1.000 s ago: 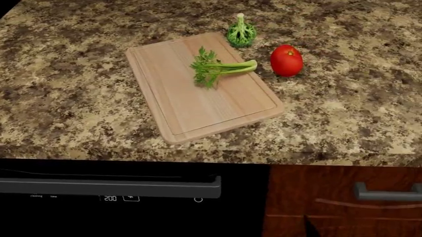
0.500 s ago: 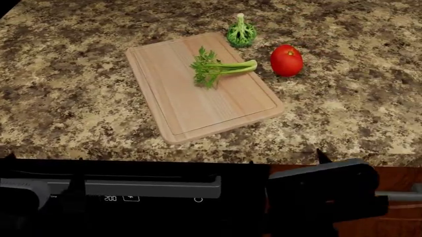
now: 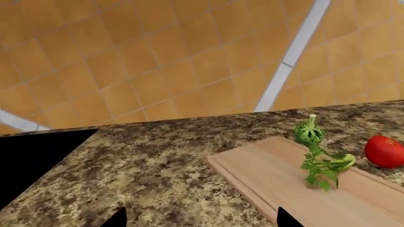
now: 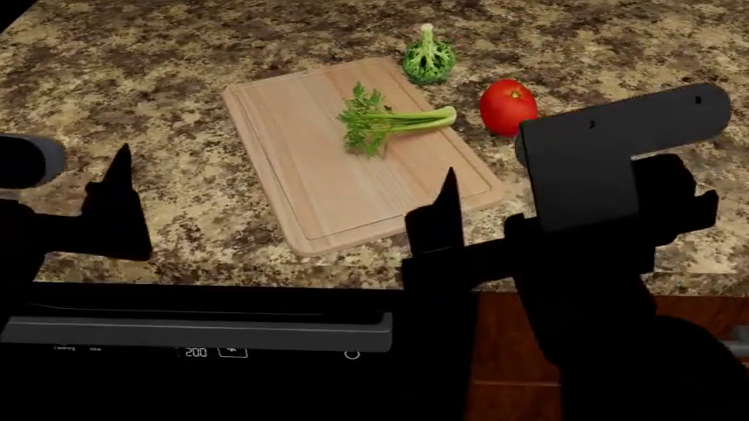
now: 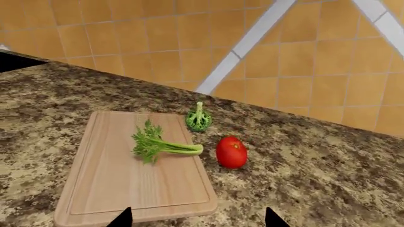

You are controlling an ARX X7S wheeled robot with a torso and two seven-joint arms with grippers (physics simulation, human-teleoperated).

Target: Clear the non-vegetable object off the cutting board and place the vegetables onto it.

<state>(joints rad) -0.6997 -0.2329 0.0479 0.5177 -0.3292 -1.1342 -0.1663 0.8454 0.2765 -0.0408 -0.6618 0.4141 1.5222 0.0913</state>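
Granite countertop (image 4: 175, 79): celery stalk (image 4: 392, 123) on cutting board (image 4: 339, 189), ten o'clock of right gripper (image 5: 197, 218), jaws wide; left gripper (image 3: 198, 218) likewise.

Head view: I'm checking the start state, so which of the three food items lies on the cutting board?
Only the celery stalk lies on the cutting board. The broccoli and the red tomato sit on the countertop beyond the board's edges.

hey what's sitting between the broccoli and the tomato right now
Nothing. Between the broccoli and the tomato there is only bare counter, clearest in the right wrist view. The celery lies off to the side, on the board.
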